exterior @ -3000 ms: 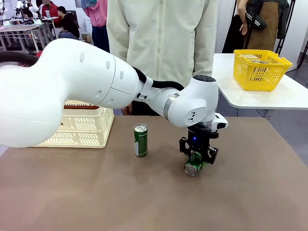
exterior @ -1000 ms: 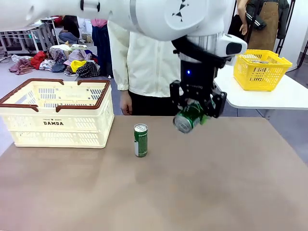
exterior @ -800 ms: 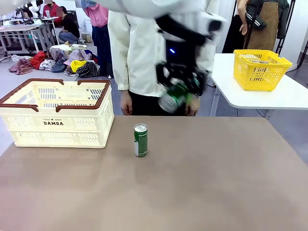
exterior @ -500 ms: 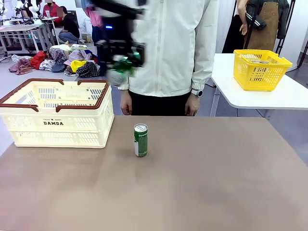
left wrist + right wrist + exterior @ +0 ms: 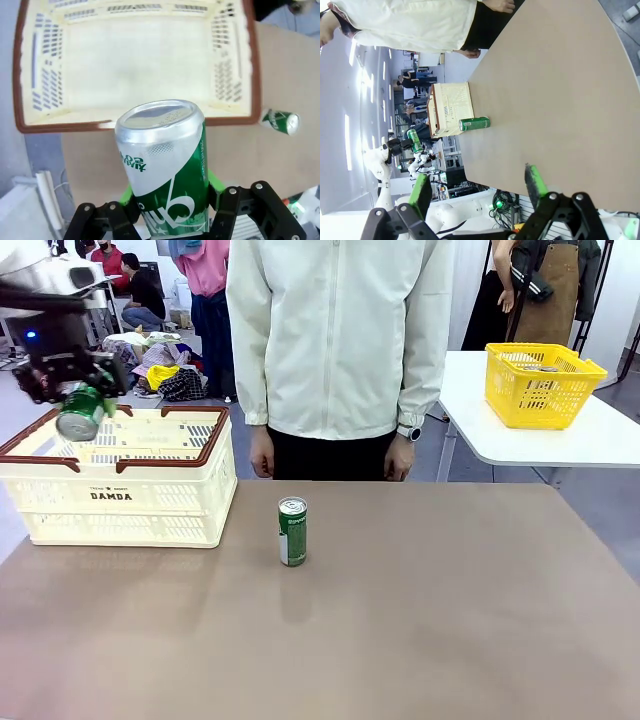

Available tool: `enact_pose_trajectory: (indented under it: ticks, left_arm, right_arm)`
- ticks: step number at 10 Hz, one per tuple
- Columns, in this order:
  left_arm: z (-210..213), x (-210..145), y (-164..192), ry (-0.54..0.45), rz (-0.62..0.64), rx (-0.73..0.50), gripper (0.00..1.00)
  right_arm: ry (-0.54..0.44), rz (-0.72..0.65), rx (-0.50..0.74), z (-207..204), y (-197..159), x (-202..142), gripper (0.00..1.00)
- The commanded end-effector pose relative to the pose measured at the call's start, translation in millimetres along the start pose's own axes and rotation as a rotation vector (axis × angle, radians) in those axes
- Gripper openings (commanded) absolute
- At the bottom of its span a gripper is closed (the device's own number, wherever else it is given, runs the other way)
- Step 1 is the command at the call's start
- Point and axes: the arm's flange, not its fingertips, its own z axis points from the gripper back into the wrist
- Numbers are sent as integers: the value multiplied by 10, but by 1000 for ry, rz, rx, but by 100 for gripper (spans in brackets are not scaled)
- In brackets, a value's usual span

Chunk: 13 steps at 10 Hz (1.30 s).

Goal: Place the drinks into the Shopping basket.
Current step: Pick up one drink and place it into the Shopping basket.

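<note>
My left hand grips a green can, tilted top-down above the left end of the Shopping basket, not yet ready for release inside. My right hand is spread wide and empty.

Lab/workshop space, seated person in bg, clothes pile on floor, yellow basket on side table.

Glossy metal can w/ silver top, matt plastic lattice basket (smooth rim), matt tabletop
</note>
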Motion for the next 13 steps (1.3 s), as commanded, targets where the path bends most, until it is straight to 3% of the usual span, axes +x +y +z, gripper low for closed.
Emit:
enact_pose_trajectory:
  ticks: [1, 2, 7, 8, 10, 13]
  left_arm:
    - [36, 62, -92, -71, 75, -77, 0]
    - [0, 0, 0, 0, 0, 0, 0]
    - [-62, 12, -26, 6, 15, -10, 0]
    - [-210, 385, -115, -15, -71, -24, 0]
    - [-533, 759, -230, 36, -195, -36, 0]
    - [-1028, 1112, -337, 97, -219, -63, 0]
  right_arm:
    - [-1, 18, 8, 12, -1, -2, 100]
    - [-1, 18, 8, 12, -1, -2, 100]
    - [-1, 18, 8, 12, -1, -2, 100]
    - [-1, 18, 8, 12, -1, -2, 100]
    - [-1, 18, 8, 12, -1, -2, 100]
    - [-1, 18, 8, 12, -1, -2, 100]
